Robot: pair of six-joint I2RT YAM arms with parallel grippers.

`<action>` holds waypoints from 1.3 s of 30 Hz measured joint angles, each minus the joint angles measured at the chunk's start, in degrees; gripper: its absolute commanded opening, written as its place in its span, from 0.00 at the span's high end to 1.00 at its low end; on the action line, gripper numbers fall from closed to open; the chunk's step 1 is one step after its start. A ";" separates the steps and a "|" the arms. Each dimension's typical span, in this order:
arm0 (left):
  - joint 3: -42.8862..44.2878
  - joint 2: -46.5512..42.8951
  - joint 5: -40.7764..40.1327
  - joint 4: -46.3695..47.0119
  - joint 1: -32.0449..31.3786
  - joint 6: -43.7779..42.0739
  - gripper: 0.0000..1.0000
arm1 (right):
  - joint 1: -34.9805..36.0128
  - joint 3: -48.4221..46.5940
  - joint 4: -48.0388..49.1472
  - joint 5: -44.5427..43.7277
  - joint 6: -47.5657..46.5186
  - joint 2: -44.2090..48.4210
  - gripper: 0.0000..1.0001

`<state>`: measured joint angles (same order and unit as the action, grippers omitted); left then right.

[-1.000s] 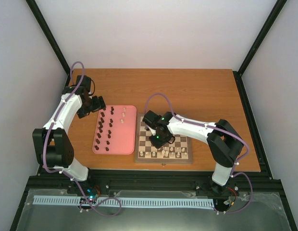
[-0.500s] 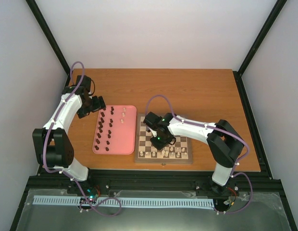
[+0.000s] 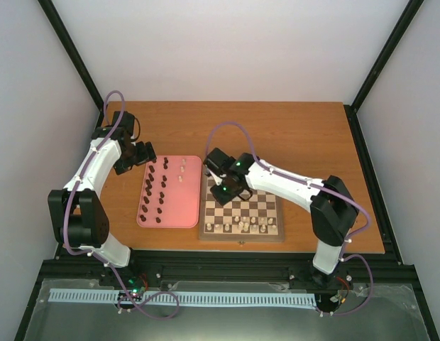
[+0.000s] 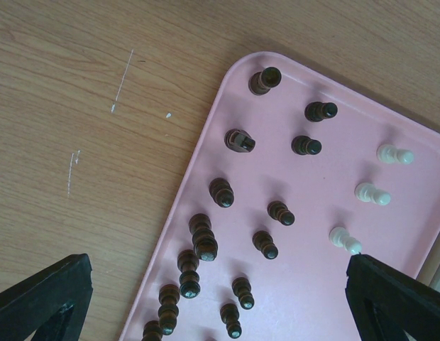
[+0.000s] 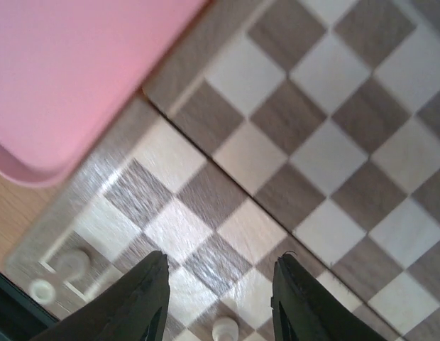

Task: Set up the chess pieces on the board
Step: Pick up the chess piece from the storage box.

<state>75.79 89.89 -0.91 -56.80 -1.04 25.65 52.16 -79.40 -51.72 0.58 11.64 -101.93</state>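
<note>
The board [image 3: 266, 207] lies at the table's front centre, with several cream pieces [image 3: 241, 226] in its near rows. My right gripper [image 3: 223, 190] hangs open and empty over the board's left side; in the right wrist view [image 5: 218, 288] its fingers frame bare squares and one cream piece [image 5: 225, 329] below. The pink tray [image 3: 193, 190] left of the board holds several dark pieces [image 3: 155, 190] and three cream ones [image 3: 182, 170]. My left gripper [image 3: 146, 154] is open above the tray's far left corner; the left wrist view shows the dark pieces [image 4: 204, 245] and cream pieces [image 4: 372, 193] between its fingers.
The tray's corner [image 5: 35, 167] lies right beside the board's rim [image 5: 99, 170] in the right wrist view. Bare wood table [image 3: 305, 135] stretches behind and right of the board. Black frame posts [image 3: 380, 57] stand at the corners.
My right gripper has moved from the board's middle toward its far left corner, near the tray. The left arm has not moved.
</note>
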 measured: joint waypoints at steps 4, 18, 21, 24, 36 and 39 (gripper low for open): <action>0.00 0.00 0.02 0.00 0.00 0.00 0.00 | 0.00 -7.08 -0.72 0.20 -0.26 -2.97 0.59; 0.50 0.00 0.09 -0.02 0.00 0.00 0.00 | 0.50 -38.88 -2.56 3.17 -0.70 -28.63 0.59; 0.52 0.00 0.13 -0.02 0.00 0.00 0.00 | 0.72 -43.43 -3.30 4.11 -0.79 -32.59 0.59; 0.55 0.00 0.15 -0.02 0.00 0.00 0.00 | 0.94 -46.07 -3.96 4.83 -1.18 -34.86 0.59; 0.57 0.00 0.46 -0.02 0.00 0.02 0.00 | 0.98 -52.76 -4.39 6.32 -2.29 -40.65 0.59; 0.57 0.00 0.48 -0.02 0.00 0.02 0.00 | 0.98 -53.86 -4.46 6.27 -2.34 -42.60 0.58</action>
<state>76.36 89.89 -0.43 -56.82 -1.04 25.67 53.15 -133.25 -56.18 6.85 9.30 -144.53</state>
